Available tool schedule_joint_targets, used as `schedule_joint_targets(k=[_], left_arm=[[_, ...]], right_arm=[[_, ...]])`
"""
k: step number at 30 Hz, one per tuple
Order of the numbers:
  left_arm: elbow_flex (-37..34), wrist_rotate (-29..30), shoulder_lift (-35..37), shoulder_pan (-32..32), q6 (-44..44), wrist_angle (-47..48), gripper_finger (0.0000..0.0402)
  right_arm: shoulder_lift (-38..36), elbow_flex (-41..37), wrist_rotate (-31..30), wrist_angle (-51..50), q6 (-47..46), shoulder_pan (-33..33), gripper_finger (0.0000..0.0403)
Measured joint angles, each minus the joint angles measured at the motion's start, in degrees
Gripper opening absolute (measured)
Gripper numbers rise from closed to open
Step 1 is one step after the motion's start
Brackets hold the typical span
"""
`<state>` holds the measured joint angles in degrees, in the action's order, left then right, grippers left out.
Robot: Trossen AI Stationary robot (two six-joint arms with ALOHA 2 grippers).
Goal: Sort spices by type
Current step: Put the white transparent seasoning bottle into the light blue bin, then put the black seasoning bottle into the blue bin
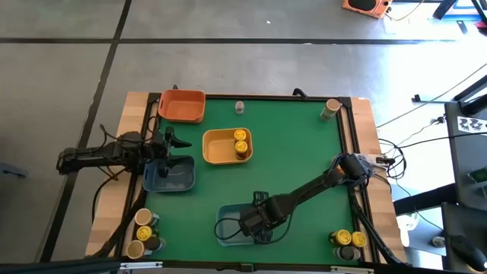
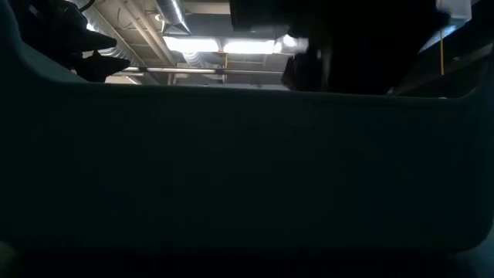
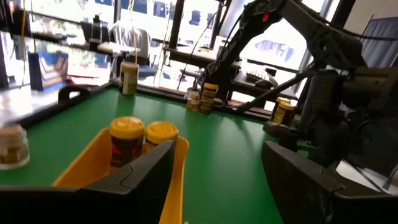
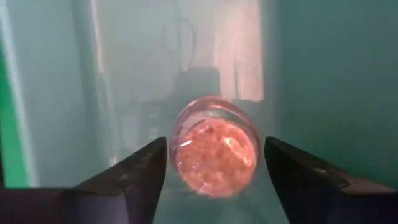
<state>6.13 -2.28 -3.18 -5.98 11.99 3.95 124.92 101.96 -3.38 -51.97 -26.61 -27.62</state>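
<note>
From above, the right gripper (image 1: 247,224) reaches down into the blue tray (image 1: 225,234) at the near edge of the green table (image 1: 297,152). The left gripper (image 1: 169,152) hangs over a second blue tray (image 1: 183,181). Two yellow-lidded jars (image 1: 241,142) stand in the yellow tray (image 1: 217,148); an orange tray (image 1: 183,105) sits beyond it. More jars stand at the table's corners.

The low view is almost wholly blocked by a dark wall, probably the blue tray.

In the left wrist view, the left fingers (image 3: 143,171) stand apart with nothing between them.

In the right wrist view, a clear jar (image 4: 214,146) of reddish spice lies in the tray between the parted fingers (image 4: 146,171), with gaps on both sides.
</note>
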Motion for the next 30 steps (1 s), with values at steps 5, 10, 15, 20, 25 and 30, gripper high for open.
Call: schedule_joint_targets(k=[5,10,15,20,25,30], left_arm=[[0.3,0.0,-3.7,0.0,-2.4,-5.1,0.0241],[4.3,0.0,-10.3,0.0,-4.7,-5.1,0.0241],[11.4,-0.1,-18.4,0.1,-6.2,-4.4,0.0241],[19.3,-0.9,-27.3,4.4,-5.1,0.6,0.0241],[27.2,1.9,-35.8,12.8,-5.0,6.6,0.0241],[34.7,8.4,-41.3,20.4,-4.5,13.3,0.0241]], right_arm=[[0.0,6.6,-2.2,-7.3,1.0,-0.4,0.0293],[-1.4,10.7,-5.2,-12.1,2.6,-1.7,0.0295],[-3.6,10.7,-8.3,-15.8,1.5,-1.7,0.0296],[-5.0,10.2,-14.8,-20.0,1.1,-1.9,0.0296],[-5.4,8.2,-17.3,-25.9,0.9,-2.1,0.0296],[-7.6,4.3,-19.8,-26.0,-0.7,-2.0,0.0296]])
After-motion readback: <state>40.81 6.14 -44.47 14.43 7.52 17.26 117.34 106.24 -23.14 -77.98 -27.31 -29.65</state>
